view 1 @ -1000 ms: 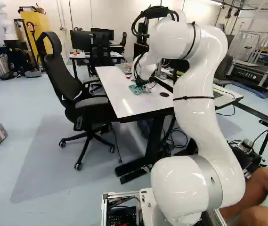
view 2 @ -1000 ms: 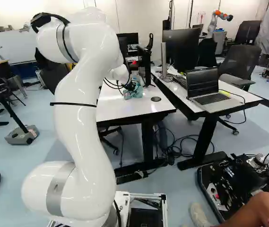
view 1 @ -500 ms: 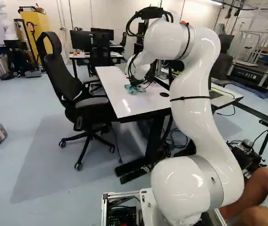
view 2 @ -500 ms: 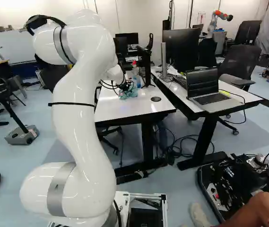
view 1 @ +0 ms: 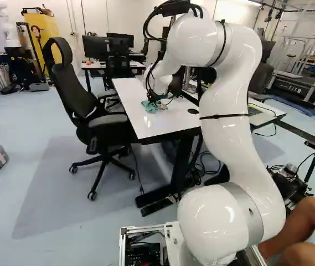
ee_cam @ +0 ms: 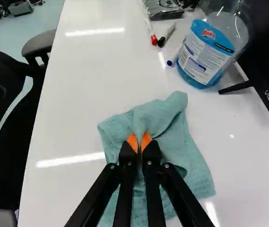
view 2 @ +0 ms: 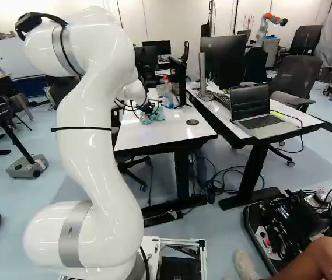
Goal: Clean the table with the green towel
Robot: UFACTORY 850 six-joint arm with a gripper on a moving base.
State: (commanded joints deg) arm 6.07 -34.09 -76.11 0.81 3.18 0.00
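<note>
A green towel (ee_cam: 191, 165) is being pinned by a fold between the orange pads of the claw (view 2: 147, 108); its fingertips are being pressed nearly together on the cloth. The towel is being supported by a white table (ee_cam: 82, 104), its loose folds being spread around and under the claw.

Ahead of the towel, a clear bottle (ee_cam: 198, 79) of blue liquid is being dressed by a blue and white label (ee_cam: 205, 47) with printed lines. Small white lettering is being borne by the frame of a black screen (ee_cam: 266, 61), beyond the bottle from the towel. Just beside the bottle, a blue-capped marker (ee_cam: 170, 63) is being seen; farther from the towel, a red-capped marker (ee_cam: 152, 37) and a black-capped marker (ee_cam: 166, 36) are being laid near each other.

Bright streaks of light are being reflected by the glossy tabletop around the towel. To the towel's left in the left base view, the table's long edge is being flanked by a black office chair (view 1: 66, 83). To the towel's right in the right base view, an open laptop (view 2: 265, 121) is being held up by a second table (view 2: 306, 121); far behind it, another robot (view 2: 264, 26) with orange parts is being seen.
</note>
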